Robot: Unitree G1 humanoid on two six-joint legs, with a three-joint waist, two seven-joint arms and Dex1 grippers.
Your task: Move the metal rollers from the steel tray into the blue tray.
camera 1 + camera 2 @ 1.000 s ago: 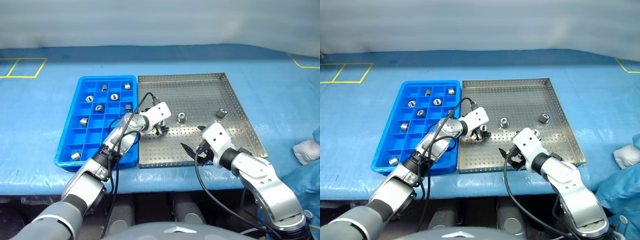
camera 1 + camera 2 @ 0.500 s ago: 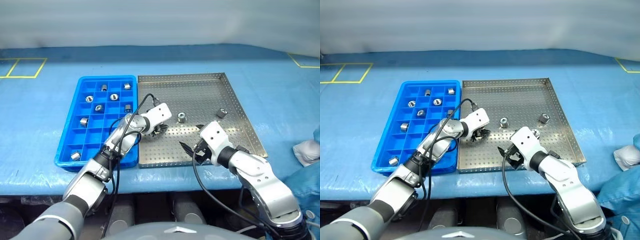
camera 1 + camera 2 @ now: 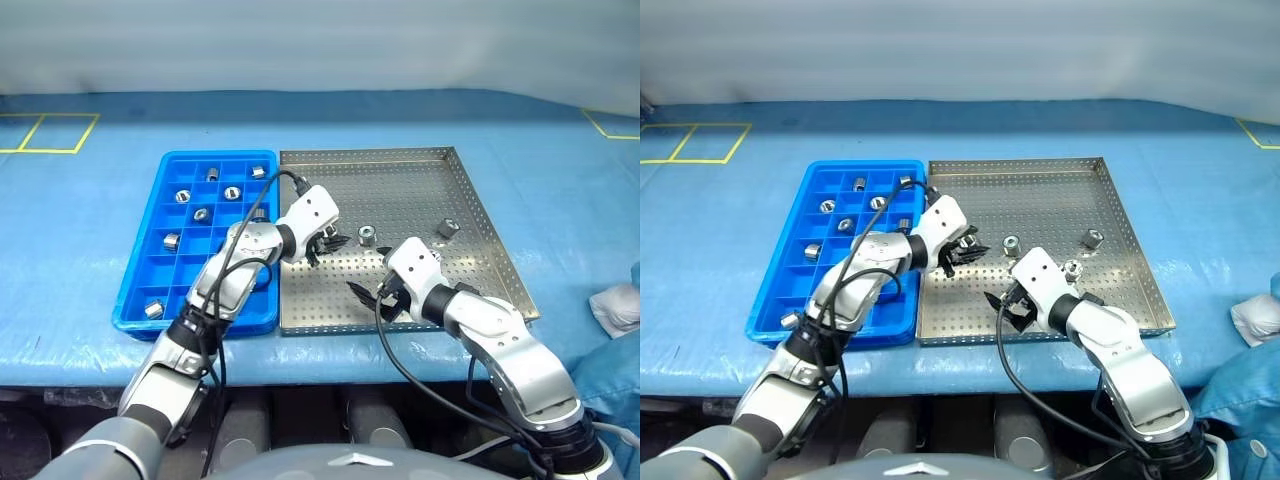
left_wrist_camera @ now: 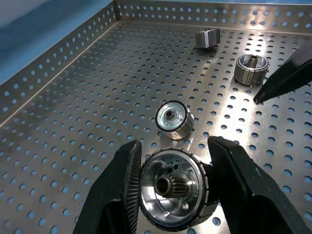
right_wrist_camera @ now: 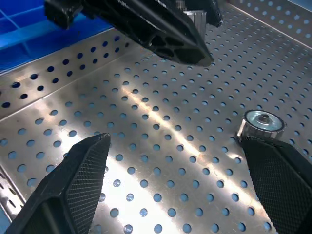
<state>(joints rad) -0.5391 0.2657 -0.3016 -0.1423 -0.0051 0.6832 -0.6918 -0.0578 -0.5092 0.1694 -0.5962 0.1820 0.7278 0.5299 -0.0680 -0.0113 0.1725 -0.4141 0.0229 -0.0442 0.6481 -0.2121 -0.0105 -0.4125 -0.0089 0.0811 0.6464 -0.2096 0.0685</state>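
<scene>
My left gripper (image 4: 170, 190) has just closed on a roller (image 4: 171, 187) and lifted it up off the steel tray (image 3: 400, 170). A moment ago my fingers were wide open and low over the tray. Now they press on both sides of the roller, and it hangs between them above the holes in the tray floor — so the pick-up worked.

My right gripper (image 5: 180, 185) is wide open and holds nothing. It has slid a little toward the middle of the steel tray. One roller (image 5: 261, 124) sits on the tray just by one of its fingertips (image 5: 280, 175), not yet between them.

More rollers wait in the steel tray. One roller (image 3: 367, 236) lies near the middle, just past my left gripper, and one roller (image 3: 446, 229) lies farther to the right (there may be one more close to my right arm).

The blue tray (image 3: 150, 262) sits right beside the steel tray, on its left. Some of its little boxes already have rollers in them, and many are bare.

I think the next job is to carry my roller over the rim to a bare box and let go gently — if I open too high, it could bounce out or land in a full box.
</scene>
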